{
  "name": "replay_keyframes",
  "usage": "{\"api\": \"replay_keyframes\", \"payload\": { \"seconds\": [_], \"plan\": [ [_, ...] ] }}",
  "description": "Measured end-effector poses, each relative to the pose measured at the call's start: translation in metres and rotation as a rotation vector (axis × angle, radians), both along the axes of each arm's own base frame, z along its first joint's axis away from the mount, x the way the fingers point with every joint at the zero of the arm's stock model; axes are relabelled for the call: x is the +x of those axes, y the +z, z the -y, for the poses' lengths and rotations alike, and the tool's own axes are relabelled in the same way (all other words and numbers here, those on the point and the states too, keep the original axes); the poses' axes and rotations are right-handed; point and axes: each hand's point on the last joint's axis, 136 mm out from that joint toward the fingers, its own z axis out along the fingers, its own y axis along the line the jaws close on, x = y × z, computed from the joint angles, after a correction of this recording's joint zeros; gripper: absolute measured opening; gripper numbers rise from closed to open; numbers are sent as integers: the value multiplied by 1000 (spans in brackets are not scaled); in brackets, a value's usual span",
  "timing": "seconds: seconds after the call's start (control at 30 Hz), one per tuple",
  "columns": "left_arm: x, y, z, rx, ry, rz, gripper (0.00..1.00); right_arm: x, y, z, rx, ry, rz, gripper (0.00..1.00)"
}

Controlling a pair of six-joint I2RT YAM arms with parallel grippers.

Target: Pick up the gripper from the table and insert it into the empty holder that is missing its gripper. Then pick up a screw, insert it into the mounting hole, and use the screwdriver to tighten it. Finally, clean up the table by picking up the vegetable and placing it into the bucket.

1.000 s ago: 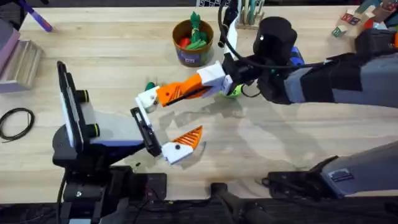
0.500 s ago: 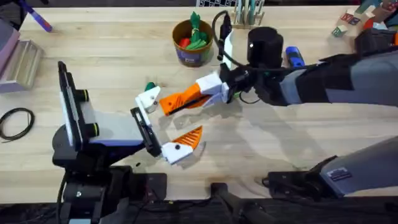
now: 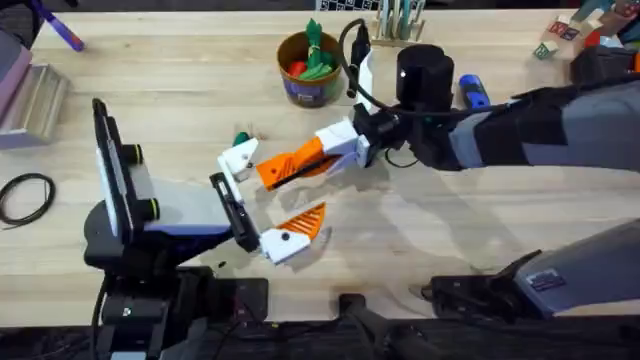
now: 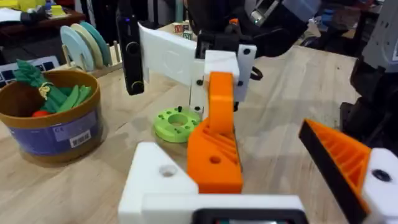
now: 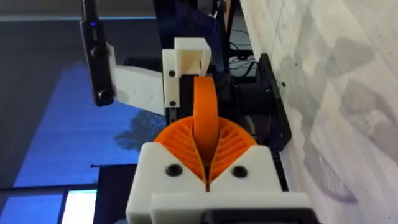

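The right tool (image 3: 335, 150) reaches across the middle of the wooden tabletop (image 3: 180, 120) from the right, its two orange ribbed pads pressed together on the orange wedge-shaped gripper (image 3: 290, 160), which sticks out from between them toward the left arm. In the right wrist view the pads (image 5: 230, 146) close on the wedge from both sides, with the wedge's far end close to the white holder (image 5: 189, 59). In the overhead view that holder (image 3: 238, 158) is the plain white block on the left arm's tip, and the orange piece ends just short of it; it is not seated. The left wrist view shows the wedge (image 4: 217, 134) close to the holder (image 4: 161, 180), with the right arm's white finger blocks beyond it. The left tool (image 3: 265, 205) stands wide open, one side being the bare holder, the other a white block carrying an orange ribbed wedge (image 3: 305, 222), well apart from the first; nothing lies between them except the piece the right arm brings. A green round disc with holes (image 4: 178, 123) lies on the tabletop near the right tool. The bucket (image 3: 311, 68), brown-rimmed with a blue-purple side, stands farther back with green and red vegetables (image 3: 312, 58) inside. The blue screwdriver (image 3: 472, 92) lies behind the right arm.
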Motion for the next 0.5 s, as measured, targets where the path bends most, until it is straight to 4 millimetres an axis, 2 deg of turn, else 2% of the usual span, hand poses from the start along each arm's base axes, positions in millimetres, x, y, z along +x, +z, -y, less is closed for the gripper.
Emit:
{"api": "replay_keyframes", "payload": {
  "seconds": [0.23, 0.5],
  "plan": [
    [0, 0, 0, 0, 0, 0, 986, -5, 14, 2, 24, 21, 26, 8],
    [0, 0, 0, 0, 0, 0, 986, -3, 13, 1, 19, 5, 28, 8]
  ]
}}
